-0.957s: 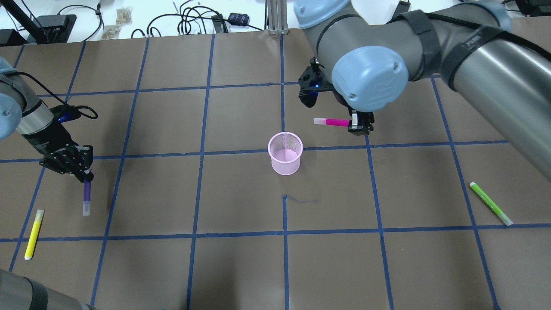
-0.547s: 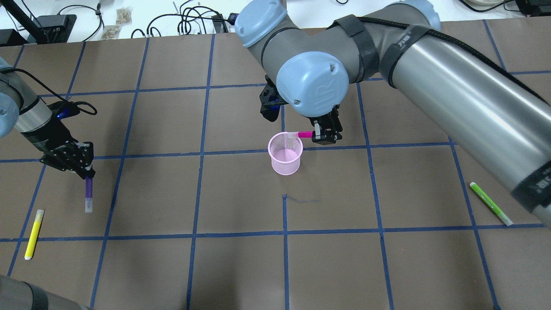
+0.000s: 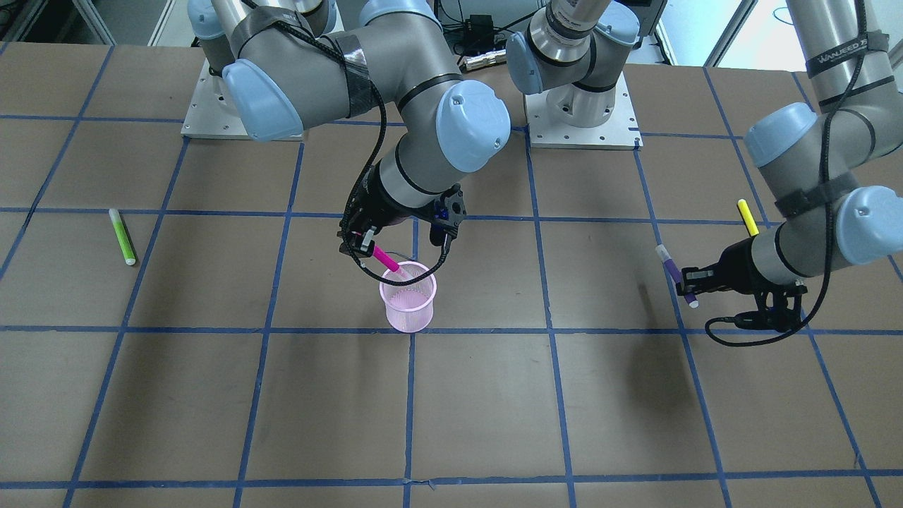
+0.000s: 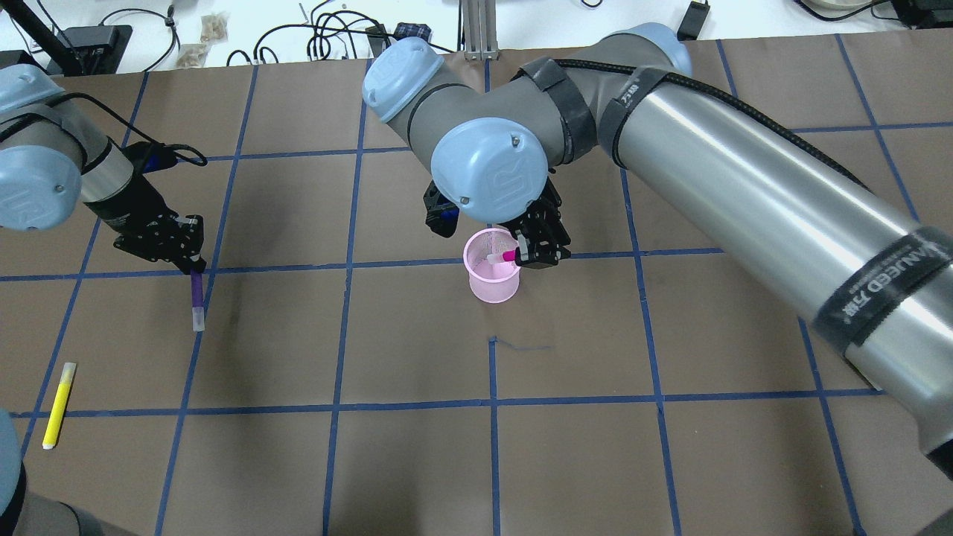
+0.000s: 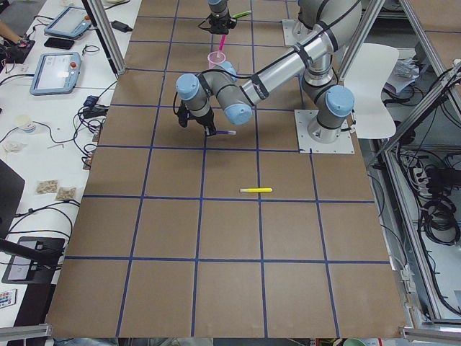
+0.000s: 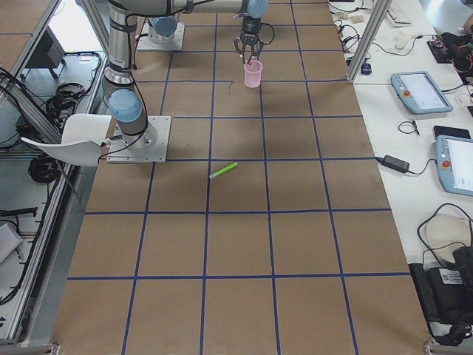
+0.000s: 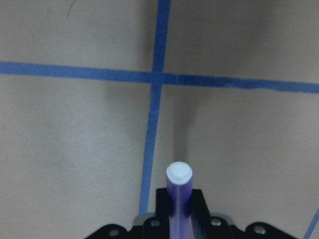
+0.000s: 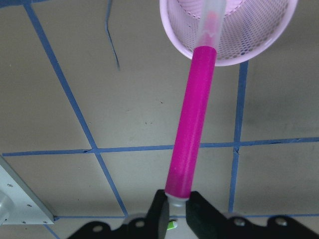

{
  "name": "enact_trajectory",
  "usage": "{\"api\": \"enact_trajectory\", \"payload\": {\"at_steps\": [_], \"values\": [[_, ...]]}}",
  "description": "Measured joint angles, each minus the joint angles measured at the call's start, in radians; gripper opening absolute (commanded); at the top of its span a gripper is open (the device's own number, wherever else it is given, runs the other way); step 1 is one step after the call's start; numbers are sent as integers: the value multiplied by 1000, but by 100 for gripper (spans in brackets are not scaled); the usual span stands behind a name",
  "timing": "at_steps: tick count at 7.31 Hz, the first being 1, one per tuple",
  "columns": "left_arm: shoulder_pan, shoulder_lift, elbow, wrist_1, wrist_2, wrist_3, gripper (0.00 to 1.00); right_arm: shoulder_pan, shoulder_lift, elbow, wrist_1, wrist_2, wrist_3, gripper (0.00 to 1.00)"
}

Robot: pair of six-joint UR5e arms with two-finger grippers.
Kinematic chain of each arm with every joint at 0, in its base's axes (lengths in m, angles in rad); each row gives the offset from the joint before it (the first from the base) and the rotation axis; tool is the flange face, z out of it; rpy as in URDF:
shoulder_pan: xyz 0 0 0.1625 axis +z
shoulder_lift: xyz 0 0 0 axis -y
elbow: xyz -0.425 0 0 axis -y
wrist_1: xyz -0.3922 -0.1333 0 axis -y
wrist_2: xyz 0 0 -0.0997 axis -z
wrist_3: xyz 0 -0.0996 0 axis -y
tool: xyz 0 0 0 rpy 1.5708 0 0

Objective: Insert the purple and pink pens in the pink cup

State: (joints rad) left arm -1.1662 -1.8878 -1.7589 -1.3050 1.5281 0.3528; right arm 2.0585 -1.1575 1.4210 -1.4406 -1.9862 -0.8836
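Observation:
The pink mesh cup [image 4: 493,275] stands upright near the table's middle; it also shows in the front view [image 3: 408,303] and the right wrist view [image 8: 239,40]. My right gripper [image 4: 530,253] is shut on the pink pen [image 4: 500,257], tilted, with its clear cap end over the cup's mouth [image 3: 386,261] [image 8: 197,124]. My left gripper [image 4: 186,257] is shut on the purple pen [image 4: 196,298], held above the table at the left, white cap pointing away [image 7: 179,194] [image 3: 676,271].
A yellow pen [image 4: 58,404] lies on the robot's left side. A green pen [image 3: 122,236] lies on the robot's right side, hidden by the right arm in the overhead view. The right arm [image 4: 707,171] spans the table's right half. Cables [image 4: 327,33] lie beyond the far edge.
My right gripper moved left and tilted the pink pen so its cap end is over the cup. My left gripper moved right and away from the robot with the purple pen.

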Motion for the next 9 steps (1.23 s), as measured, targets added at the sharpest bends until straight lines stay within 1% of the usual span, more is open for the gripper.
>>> {"api": "enact_trajectory", "payload": {"at_steps": [2, 3, 4, 6, 8, 9], "values": [[-21, 6, 3, 15, -21, -3, 0, 5, 17, -6, 0, 3, 0, 0], [-25, 9, 4, 13, -26, -2, 0, 6, 28, -18, 1, 7, 0, 17], [-29, 11, 5, 12, -27, -2, 0, 6, 40, -35, 2, 10, 0, 45], [-35, 20, 6, 11, -28, -2, 0, 6, 51, -56, 3, 14, 0, 79], [-56, 52, 26, 9, -46, -3, 0, -28, 15, -57, 0, 15, 1, 78], [-75, 75, 36, 9, -69, -5, 0, -91, -34, -51, -2, 40, 28, 100]]}}
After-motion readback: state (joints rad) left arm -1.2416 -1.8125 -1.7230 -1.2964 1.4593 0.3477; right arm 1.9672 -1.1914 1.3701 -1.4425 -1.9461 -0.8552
